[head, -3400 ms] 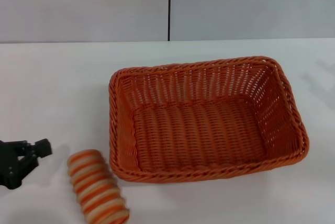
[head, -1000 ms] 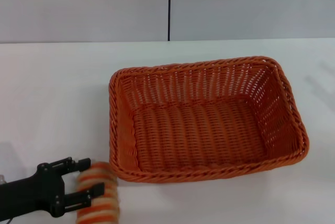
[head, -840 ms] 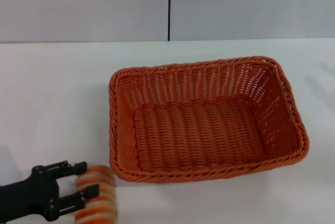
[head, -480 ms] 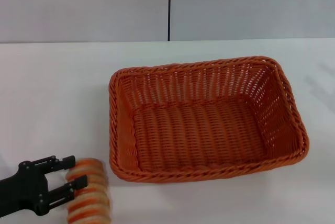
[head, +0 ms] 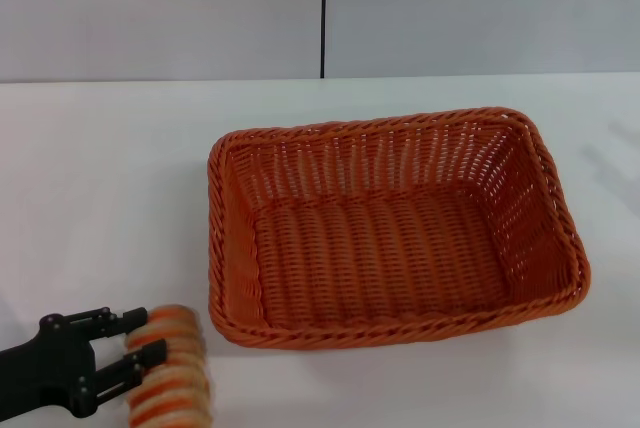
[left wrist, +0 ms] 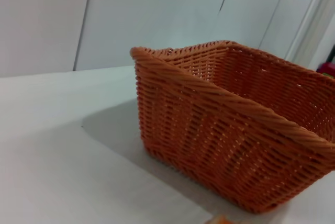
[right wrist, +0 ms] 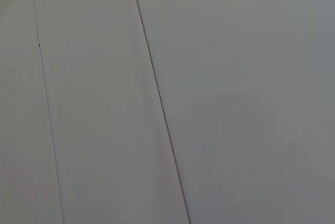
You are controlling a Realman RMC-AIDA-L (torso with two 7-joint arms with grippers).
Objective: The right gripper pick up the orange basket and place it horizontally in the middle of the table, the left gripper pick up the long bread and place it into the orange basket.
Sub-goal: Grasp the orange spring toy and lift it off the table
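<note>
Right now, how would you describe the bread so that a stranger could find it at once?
Find the big orange basket in the middle of the white table. Off its near left corner lies the bread, between the fingers of the black left gripper. It is the only small striped thing, banded orange and cream.

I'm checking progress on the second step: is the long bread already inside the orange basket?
No, the long bread lies on the table outside the orange basket, between the left gripper fingers.
</note>
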